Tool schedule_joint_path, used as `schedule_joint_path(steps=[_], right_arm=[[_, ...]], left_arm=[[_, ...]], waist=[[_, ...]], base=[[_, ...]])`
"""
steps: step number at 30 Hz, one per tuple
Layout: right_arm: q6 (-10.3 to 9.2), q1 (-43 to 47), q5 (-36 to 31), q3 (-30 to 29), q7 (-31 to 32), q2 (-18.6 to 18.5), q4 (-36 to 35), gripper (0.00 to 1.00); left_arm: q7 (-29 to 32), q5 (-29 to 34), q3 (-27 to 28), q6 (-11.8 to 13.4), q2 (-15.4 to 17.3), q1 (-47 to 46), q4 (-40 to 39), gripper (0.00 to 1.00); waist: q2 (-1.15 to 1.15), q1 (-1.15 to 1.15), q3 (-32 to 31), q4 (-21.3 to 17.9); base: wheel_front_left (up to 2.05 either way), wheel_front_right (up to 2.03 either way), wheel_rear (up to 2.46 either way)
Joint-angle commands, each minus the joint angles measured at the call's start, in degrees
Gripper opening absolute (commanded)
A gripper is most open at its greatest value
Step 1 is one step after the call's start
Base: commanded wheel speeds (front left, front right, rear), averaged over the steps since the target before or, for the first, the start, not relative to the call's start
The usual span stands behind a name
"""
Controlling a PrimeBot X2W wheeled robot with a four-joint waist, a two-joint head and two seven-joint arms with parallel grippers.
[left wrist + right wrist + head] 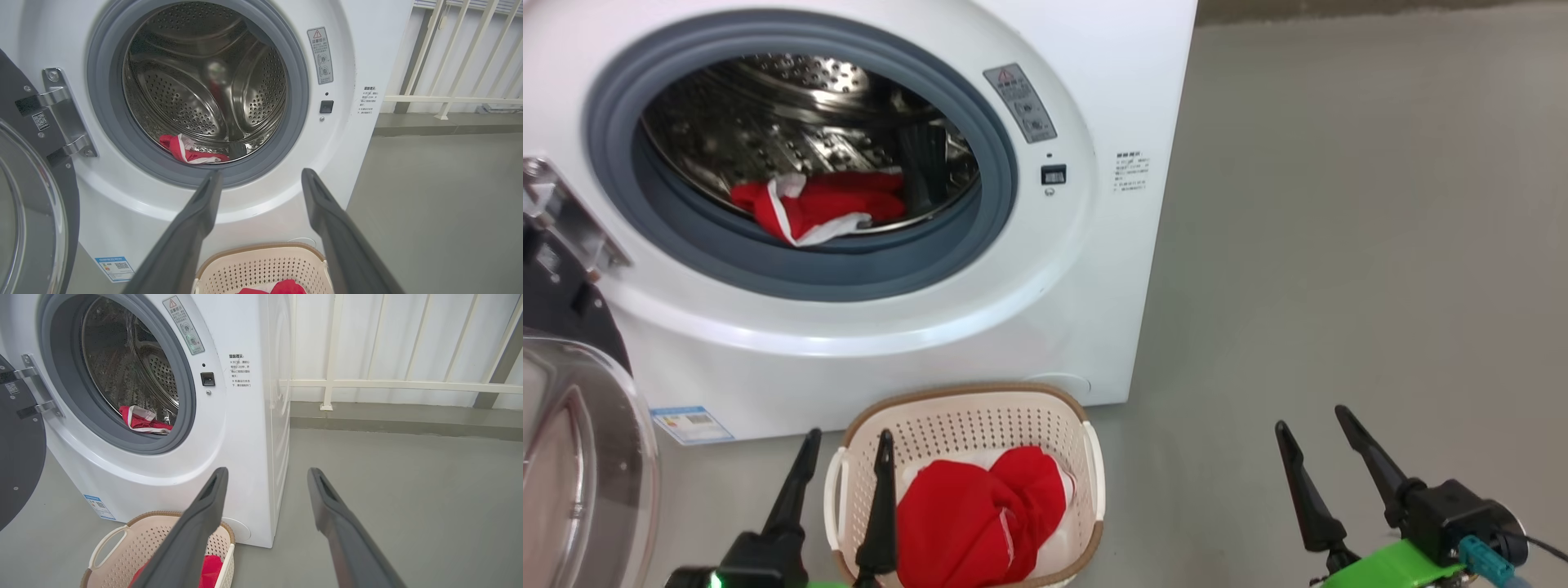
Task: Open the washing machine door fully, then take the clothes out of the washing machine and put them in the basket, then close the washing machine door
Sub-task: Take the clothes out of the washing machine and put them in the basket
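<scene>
The white washing machine (pixel 1094 98) stands with its door (pixel 580 457) swung wide to the left. Red clothes with white trim (pixel 821 208) lie at the front of the steel drum, also seen as clothes (pixel 190 150) and clothes (pixel 141 419). More red clothes (pixel 976 518) fill the cream basket (pixel 968 408) on the floor before the machine. My left gripper (pixel 848 445) hovers open over the basket's left side, empty. My right gripper (pixel 1313 425) is open and empty over bare floor to the right. Basket (pixel 261 265) and basket (pixel 122 543) show at the wrist views' bottom edges.
Grey floor (pixel 1339 245) stretches to the right of the machine. A white railing (pixel 388 384) stands behind it. The open door's hinge bracket (pixel 65 114) sticks out on the left side of the opening.
</scene>
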Motion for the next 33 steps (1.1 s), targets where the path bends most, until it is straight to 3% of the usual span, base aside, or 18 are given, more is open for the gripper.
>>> schedule_joint_path(steps=[1, 17, 33], right_arm=[[0.19, 0.1, -1.0, 1.1, -0.4, -0.2, -1.1, 1.00], [0.19, 3.0, -1.7, 0.1, 0.2, 0.4, -2.0, 1.00], [0.19, 3.3, -1.6, 0.2, 0.6, 0.5, -2.7, 1.00]], left_arm=[[0.3, 0.5, 2.1, 0.8, 1.1, 0.2, -2.4, 1.00], [1.6, -0.7, 2.6, 2.1, 2.4, 7.0, -5.9, 1.00], [1.6, -1.7, 2.4, 2.6, 2.4, 7.4, -5.6, 1.00]], waist=[[0.00, 0.00, -1.8, 0.4], [0.00, 0.00, -4.6, 0.3], [0.00, 0.00, -4.6, 0.5]], base=[[0.00, 0.00, 0.00], [0.00, 0.00, 0.00], [0.00, 0.00, 0.00]])
